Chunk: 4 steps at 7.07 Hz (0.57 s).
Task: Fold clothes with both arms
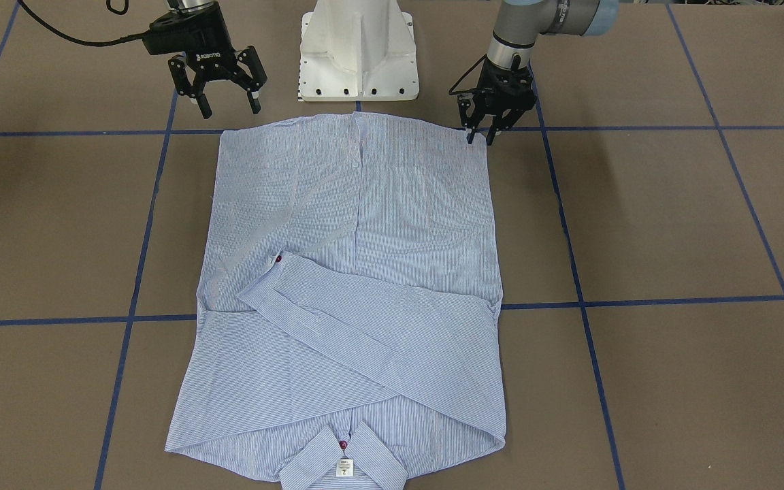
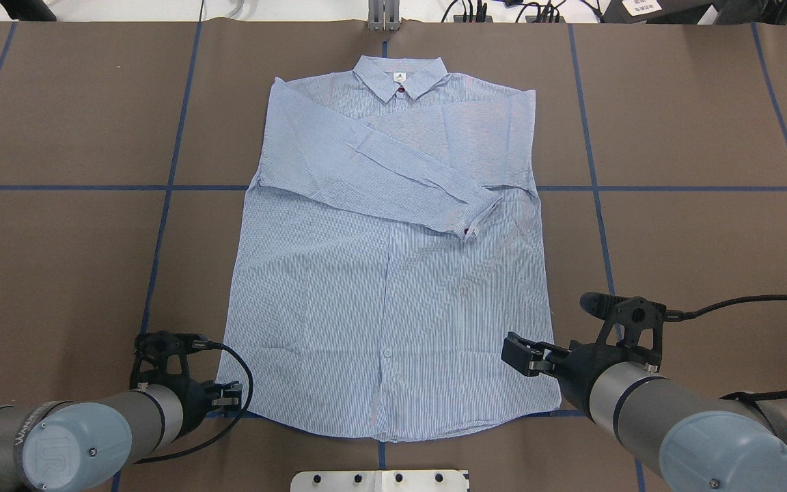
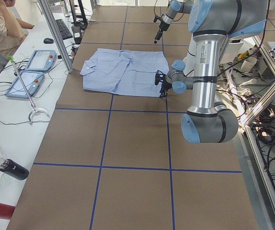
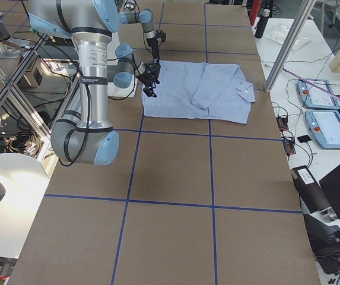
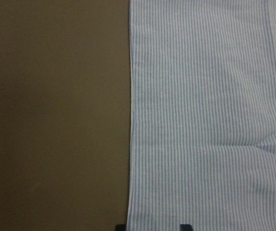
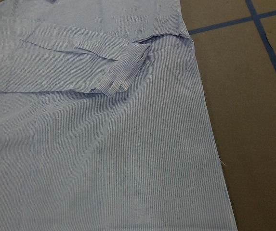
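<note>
Poised at the near hem corners, the left gripper and right gripper both stand open and empty (a sleeve already lies across the chest), so the next move likely means pinching both corners of the striped shirt, flat on the table, and carrying the hem toward the far collar.

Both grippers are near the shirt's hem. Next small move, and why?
Probably lower the black two-finger right gripper onto its hem corner of the light blue-and-white striped shirt. It hangs open, clear of the cloth, while the black left gripper straddles the shirt's edge at its corner, open. Both corners likely need gripping before a fold.
</note>
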Available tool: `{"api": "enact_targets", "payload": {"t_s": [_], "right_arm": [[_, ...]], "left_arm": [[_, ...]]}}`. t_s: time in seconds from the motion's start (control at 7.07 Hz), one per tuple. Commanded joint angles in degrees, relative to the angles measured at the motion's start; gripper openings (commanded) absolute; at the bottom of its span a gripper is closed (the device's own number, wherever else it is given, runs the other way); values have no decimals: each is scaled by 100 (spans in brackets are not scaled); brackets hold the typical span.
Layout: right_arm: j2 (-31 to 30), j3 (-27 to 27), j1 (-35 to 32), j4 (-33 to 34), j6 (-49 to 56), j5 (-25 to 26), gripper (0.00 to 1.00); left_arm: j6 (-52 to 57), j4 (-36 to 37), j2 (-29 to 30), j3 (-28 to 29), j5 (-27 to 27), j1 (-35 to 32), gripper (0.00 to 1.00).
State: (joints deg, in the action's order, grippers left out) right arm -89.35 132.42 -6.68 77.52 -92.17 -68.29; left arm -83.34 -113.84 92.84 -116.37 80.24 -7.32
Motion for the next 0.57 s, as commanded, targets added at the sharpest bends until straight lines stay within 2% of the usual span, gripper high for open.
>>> {"api": "enact_targets", "payload": {"t_s": [0.0,0.28,0.42], "right_arm": [[14,-41,0,0,-3,0,100],[41,-94,0,-9,6,0,100],[41,-94,0,-9,-3,0,100]], "left_arm": [[-7,90,-3,0,0,-7,48],[-7,90,15,-9,0,2,48],[-24,90,15,-9,0,28,32]]}}
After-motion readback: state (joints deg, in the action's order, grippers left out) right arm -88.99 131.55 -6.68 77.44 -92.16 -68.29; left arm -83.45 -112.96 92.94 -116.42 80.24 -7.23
